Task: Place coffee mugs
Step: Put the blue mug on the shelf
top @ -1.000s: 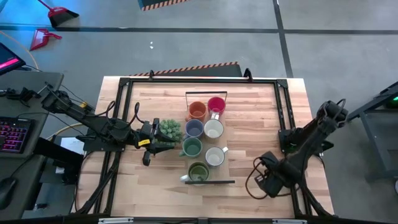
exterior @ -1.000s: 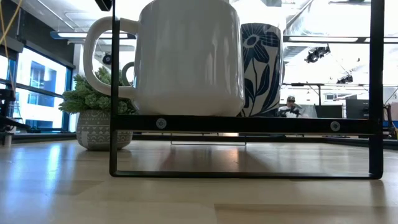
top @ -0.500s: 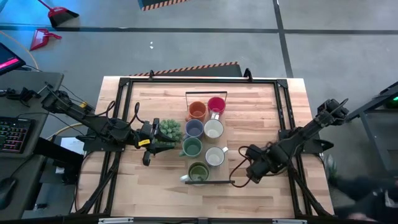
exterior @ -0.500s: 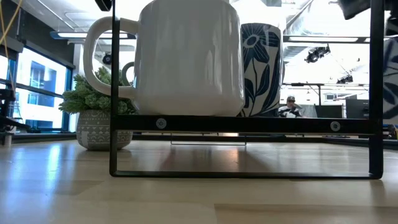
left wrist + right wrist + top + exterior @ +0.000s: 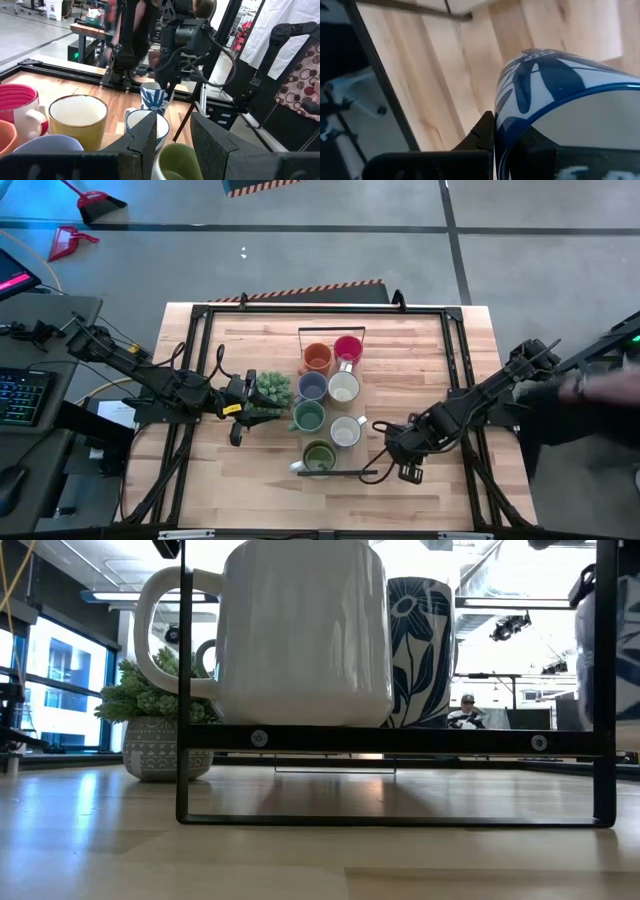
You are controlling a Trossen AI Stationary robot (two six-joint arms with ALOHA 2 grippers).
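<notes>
Several coffee mugs stand in two rows on a black wire rack (image 5: 338, 473): orange (image 5: 317, 358), pink-red (image 5: 347, 347), lavender-blue (image 5: 312, 385), cream (image 5: 343, 387), teal-green (image 5: 308, 417), a white one (image 5: 345, 431) and olive-green (image 5: 318, 455). My right gripper (image 5: 398, 452) hangs to the right of the rack's near end, shut on a white mug with a blue flower pattern (image 5: 152, 100). My left gripper (image 5: 172, 127) stands open and level to the left of the rack, beside the potted plant (image 5: 272, 388), with nothing between its fingers. My right gripper pinches the flower mug's rim (image 5: 501, 131), one finger outside the wall (image 5: 485, 131) and one inside the mug (image 5: 535, 150). The fingers come from above, pointing steeply down. The mug hangs below them, upright and clear of the table (image 5: 150, 107).
The potted plant stands on the table on its pot's base (image 5: 165, 755), left of the rack. Bare shelf shows on the rack beside the olive-green mug (image 5: 352, 460). A black frame (image 5: 455, 380) runs around the tabletop. A person (image 5: 590, 395) is at the table's right edge.
My right gripper has carried the flower mug from near the table's right edge leftward toward the rack's near end, rolling its wrist and tipping further downward on the way. A person has come into view at the right edge.
</notes>
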